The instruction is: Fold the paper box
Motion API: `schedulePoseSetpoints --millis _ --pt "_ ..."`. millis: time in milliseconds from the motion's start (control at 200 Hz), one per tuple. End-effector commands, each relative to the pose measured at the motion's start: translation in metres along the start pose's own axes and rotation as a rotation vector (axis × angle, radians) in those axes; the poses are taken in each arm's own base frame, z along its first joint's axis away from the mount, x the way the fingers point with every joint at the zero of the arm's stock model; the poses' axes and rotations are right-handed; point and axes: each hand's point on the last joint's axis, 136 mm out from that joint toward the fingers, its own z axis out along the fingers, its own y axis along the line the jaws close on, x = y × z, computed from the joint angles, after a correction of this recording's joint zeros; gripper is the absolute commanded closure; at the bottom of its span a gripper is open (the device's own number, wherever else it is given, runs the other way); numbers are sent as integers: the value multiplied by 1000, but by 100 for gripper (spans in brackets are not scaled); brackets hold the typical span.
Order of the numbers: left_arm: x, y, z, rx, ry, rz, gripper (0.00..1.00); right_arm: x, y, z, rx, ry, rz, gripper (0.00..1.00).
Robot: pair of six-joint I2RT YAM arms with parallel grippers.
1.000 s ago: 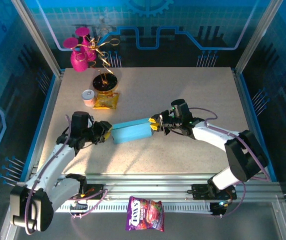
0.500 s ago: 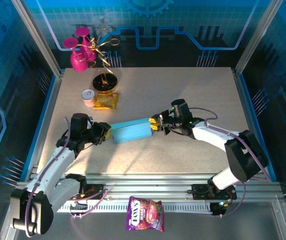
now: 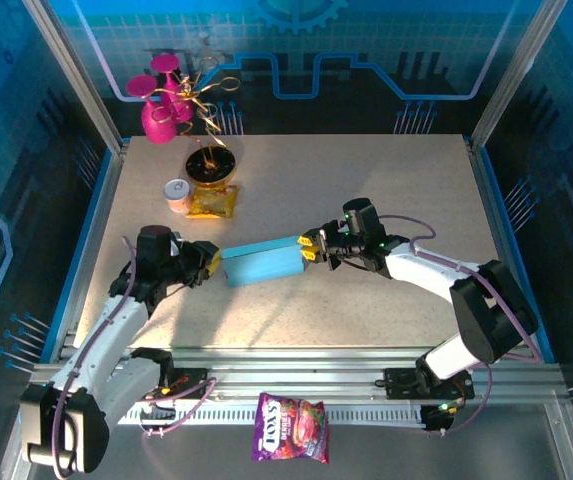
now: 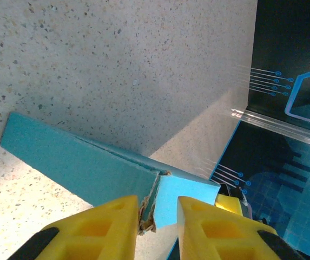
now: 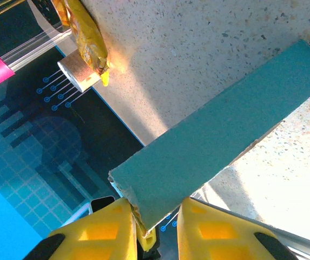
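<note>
The paper box (image 3: 263,262) lies folded into a long, shallow light-blue block in the middle of the table, slightly tilted. My left gripper (image 3: 213,262) sits at its left end. In the left wrist view the yellow fingers (image 4: 111,225) close on the torn corner and pale-blue end flap of the paper box (image 4: 79,168), and the left gripper (image 4: 158,208) is still closing on it. My right gripper (image 3: 309,249) is at the right end. In the right wrist view the corner of the paper box (image 5: 219,146) is pinched in the right gripper (image 5: 156,208).
At the back left stand pink cups (image 3: 161,105), a black bowl with gold wire (image 3: 211,168), a small can (image 3: 177,193) and a yellow snack bag (image 3: 213,203). A purple candy bag (image 3: 291,428) lies on the front rail. The table's blue side edges are close by.
My left gripper has risen very slightly, and the box has hardly moved. The right arm has stayed still.
</note>
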Motion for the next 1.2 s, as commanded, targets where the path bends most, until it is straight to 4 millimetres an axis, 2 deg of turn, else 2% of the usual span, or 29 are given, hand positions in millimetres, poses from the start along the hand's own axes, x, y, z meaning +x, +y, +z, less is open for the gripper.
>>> schedulePoseSetpoints --millis 0,125,255,450,570,705,811,881,926,1016,1126,1136,1146,1151,1161,1166,1196 --pt "4 4 7 10 42 -26 79 -7 -43 5 135 -28 64 77" --pt "9 17 12 -16 70 -43 93 -7 -45 5 140 -29 49 77" --pt "17 22 17 -27 97 -41 93 -10 -40 0 145 -30 -23 78" --pt "41 17 27 -44 171 27 93 -15 -27 -22 149 4 -281 77" --pt "54 30 25 -81 190 45 92 -12 -46 -42 208 43 -417 76" --pt "73 52 24 -127 226 63 90 -7 -84 -66 312 60 -548 71" --pt "85 73 27 -170 251 61 89 -12 -120 -77 372 43 -545 67" --pt "88 79 28 -184 251 66 86 -17 -131 -82 380 22 -523 64" --pt "87 77 27 -189 245 80 82 -19 -130 -85 382 -2 -538 59" --pt "82 62 21 -204 219 139 72 -24 -112 -99 399 -78 -601 48" --pt "61 32 9 -202 145 200 50 -36 -81 -130 465 -220 -702 32" --pt "58 30 8 -200 135 202 45 -37 -77 -133 468 -237 -712 17" --pt "55 27 6 -194 125 204 33 -39 -74 -137 474 -254 -723 4" --pt "54 25 6 -191 120 205 27 -39 -72 -139 474 -262 -730 2" --pt "49 22 4 -186 107 207 9 -41 -70 -142 480 -276 -738 0" --pt "48 20 4 -182 101 209 4 -42 -70 -143 487 -284 -741 0" --pt "36 12 -1 -164 59 214 1 -45 -51 -158 480 -355 -788 0"
